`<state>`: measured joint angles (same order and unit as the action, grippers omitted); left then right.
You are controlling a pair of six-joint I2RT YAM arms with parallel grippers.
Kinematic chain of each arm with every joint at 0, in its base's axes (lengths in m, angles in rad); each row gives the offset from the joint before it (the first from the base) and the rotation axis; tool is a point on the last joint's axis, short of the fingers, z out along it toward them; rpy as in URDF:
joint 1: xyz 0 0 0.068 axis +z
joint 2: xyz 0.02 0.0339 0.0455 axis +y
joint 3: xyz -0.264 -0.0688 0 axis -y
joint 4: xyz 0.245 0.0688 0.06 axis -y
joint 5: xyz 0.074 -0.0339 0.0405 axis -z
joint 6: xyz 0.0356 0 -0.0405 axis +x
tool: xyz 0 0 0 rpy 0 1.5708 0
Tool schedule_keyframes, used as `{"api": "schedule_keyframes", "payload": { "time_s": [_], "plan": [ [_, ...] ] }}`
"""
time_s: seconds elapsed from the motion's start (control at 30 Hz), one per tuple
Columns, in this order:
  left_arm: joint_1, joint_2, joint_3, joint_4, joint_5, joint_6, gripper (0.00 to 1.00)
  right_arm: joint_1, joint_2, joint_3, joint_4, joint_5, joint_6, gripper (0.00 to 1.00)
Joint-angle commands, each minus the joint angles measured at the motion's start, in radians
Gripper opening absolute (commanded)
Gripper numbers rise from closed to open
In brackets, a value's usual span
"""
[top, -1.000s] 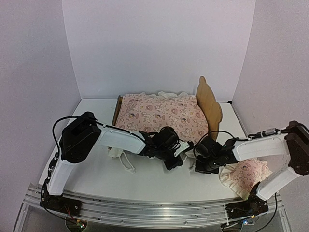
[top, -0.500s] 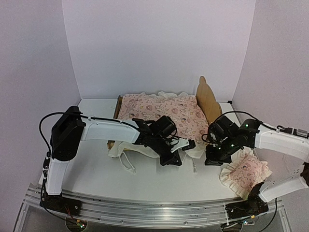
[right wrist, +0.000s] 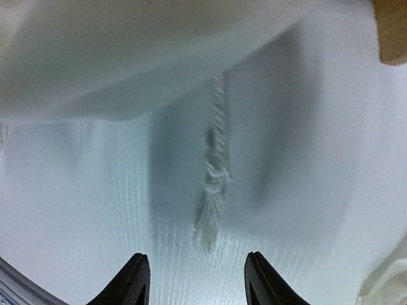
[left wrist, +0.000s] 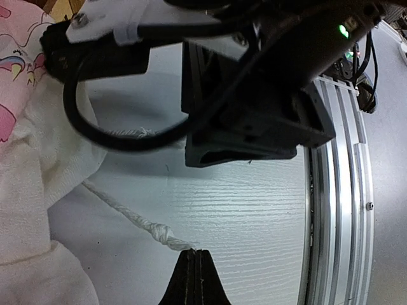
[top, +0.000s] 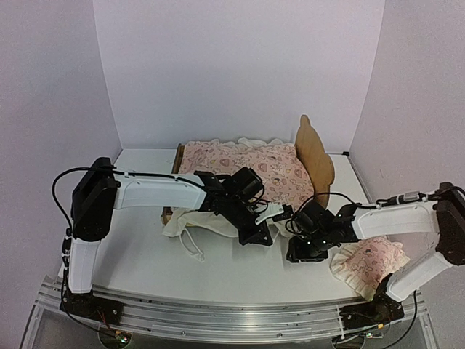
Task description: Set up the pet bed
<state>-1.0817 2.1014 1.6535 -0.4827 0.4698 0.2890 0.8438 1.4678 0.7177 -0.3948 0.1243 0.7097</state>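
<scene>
The pet bed (top: 314, 154) stands at the back of the table, its plywood headboard to the right. A pink printed cover (top: 243, 169) lies over it, and the cover's cream ruffle (top: 190, 222) spills off the front. My left gripper (top: 258, 237) is low in front of the bed. It is shut (left wrist: 196, 251) on the frayed end of a knotted white cord (left wrist: 130, 220) that runs back to the ruffle (left wrist: 35, 190). My right gripper (top: 297, 251) hovers just to the right of it. Its jaws (right wrist: 194, 257) are open and empty behind a second knotted cord (right wrist: 216, 178) that lies loose on the table.
A small pink ruffled pillow (top: 372, 263) lies at the right front by the right arm's base. Another cord loop (top: 191, 248) trails from the ruffle at the left. The aluminium rail (top: 218, 314) runs along the near edge. A corner of the bed frame (right wrist: 394, 32) shows above the right gripper.
My right gripper has opened, dropping back low in front of the bed. My left gripper has stayed shut and shifted slightly toward the bed.
</scene>
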Motion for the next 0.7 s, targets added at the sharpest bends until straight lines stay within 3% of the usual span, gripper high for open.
{"api": "schedule_keyframes", "payload": {
  "time_s": [0.0, 0.03, 0.1, 0.17, 0.23, 0.47, 0.67],
  "plan": [
    [-0.005, -0.051, -0.001, -0.037, 0.033, 0.003, 0.00, 0.037, 0.097, 0.014, 0.136, 0.156, -0.023, 0.52],
    [-0.005, -0.050, 0.002, -0.036, 0.029, 0.006, 0.00, 0.038, 0.121, 0.010, 0.138, 0.168, -0.024, 0.51],
    [-0.003, -0.053, 0.004, -0.037, 0.019, 0.009, 0.00, 0.039, 0.156, -0.008, 0.138, 0.185, -0.013, 0.37],
    [0.002, -0.059, 0.006, -0.043, 0.008, 0.017, 0.00, 0.038, 0.159, -0.029, 0.130, 0.188, 0.012, 0.14],
    [0.011, -0.069, 0.009, -0.051, -0.001, 0.026, 0.00, 0.038, 0.126, -0.052, 0.116, 0.178, 0.024, 0.02],
    [0.049, -0.072, 0.080, -0.089, -0.018, 0.092, 0.00, 0.009, -0.148, -0.013, -0.056, 0.098, -0.096, 0.00],
    [0.073, -0.074, 0.154, -0.147, -0.029, 0.167, 0.00, -0.046, -0.293, 0.158, -0.252, -0.013, -0.197, 0.00]
  ]
}}
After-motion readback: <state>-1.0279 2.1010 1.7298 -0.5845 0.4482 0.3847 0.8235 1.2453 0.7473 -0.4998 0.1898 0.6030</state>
